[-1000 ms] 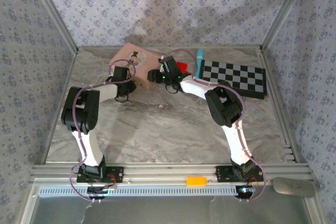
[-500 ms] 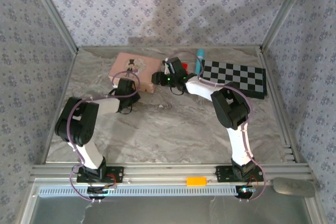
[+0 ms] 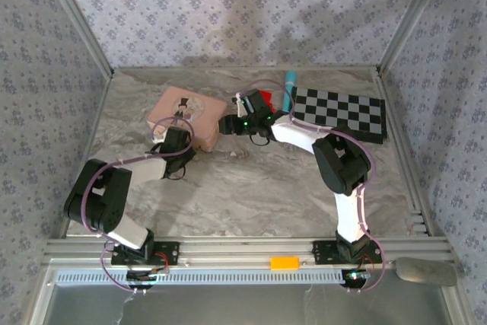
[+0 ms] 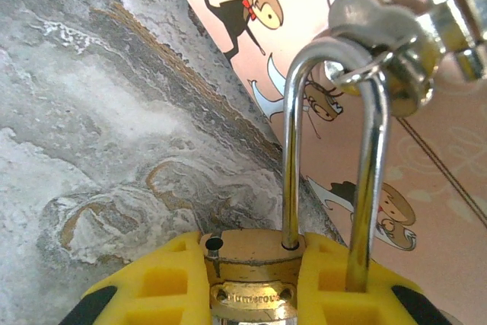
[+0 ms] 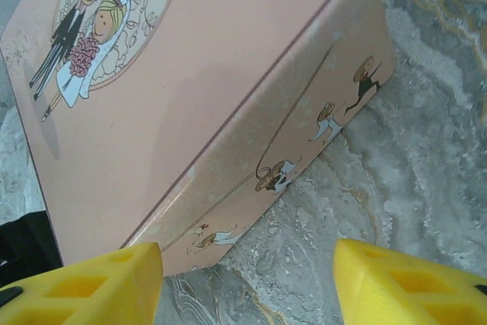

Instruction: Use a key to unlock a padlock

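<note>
Counter (image 3: 251, 180): grey marbled; both arms reach from its near edge toward the far half.
Left hand (image 4: 255, 283): clamped on the brass body of the padlock (image 4: 251, 260), one yellow finger on each side.
Padlock place: left of the counter's centre, at the near side of the pink box (image 3: 183, 108).
Shackle (image 4: 293, 150): threaded through the box's silvery clasp ring (image 4: 380, 43). One leg sits in the body. The other runs down past it, over the yellow finger. A small hole on the body's top is empty, so it looks swung open, though that is only a judgement.
Right hand (image 5: 247, 287): fingers apart with nothing between them, just off the box's right side, facing it.
Key: I cannot make it out anywhere.
Far edge: red block (image 3: 264, 97) and teal pen (image 3: 289, 85) at mid-edge; checkerboard (image 3: 338, 112) toward the far right corner.
Risk, drag: the shackle is hooked in the clasp, so any pull by the left hand would likely haul or tip the box.
Risk, slip: the grip covers only the small body, so a twist could spin the padlock out.
Risk, key: the right hand holds nothing, so a thin key would have to be lifted off the stone and may skate away.
</note>
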